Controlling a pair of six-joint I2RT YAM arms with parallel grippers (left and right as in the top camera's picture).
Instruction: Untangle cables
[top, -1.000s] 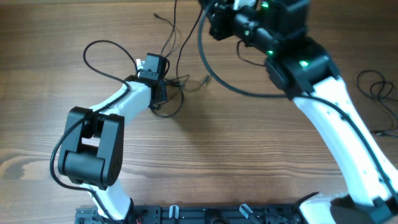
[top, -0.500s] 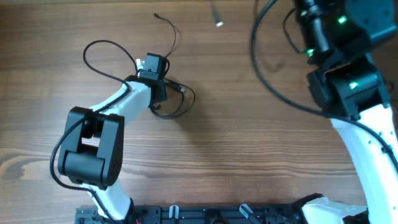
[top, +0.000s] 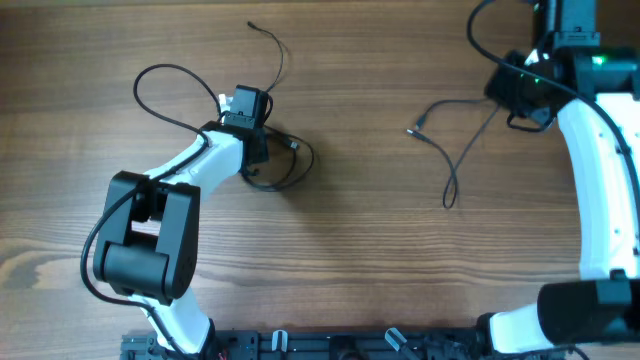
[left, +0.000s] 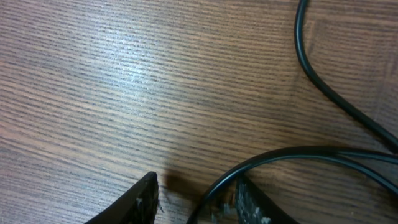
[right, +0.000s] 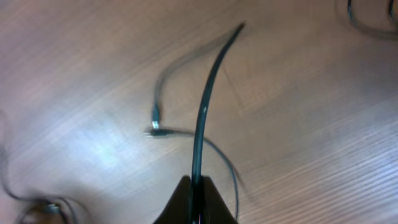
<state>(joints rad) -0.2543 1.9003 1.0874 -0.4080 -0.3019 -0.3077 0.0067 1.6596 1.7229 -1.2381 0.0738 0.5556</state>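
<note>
one loose cable (top: 452, 165) lies well apart from the others and looks freed. the right pincer (right: 196, 184) has its jaws pressed together on this cord somewhere along its length. both strands trail away from that pincer onto the bare table (top: 380, 250), and one ends in a small plug (top: 412, 130). what is left sits at the left pincer (left: 196, 183). its jaws stand spread, and a strand of the coil (left: 298, 149) passes between them without being pinched, as far as the wrist view shows. the coil loops just ahead of and beside that pincer, with strands running close together, so i judge it not yet sorted out. i cannot tell how many cords are in it. a further thin cord (top: 280, 55) lies just beyond that pincer and seems to run toward the coil. no brand, label or writing can be read anywhere.
</note>
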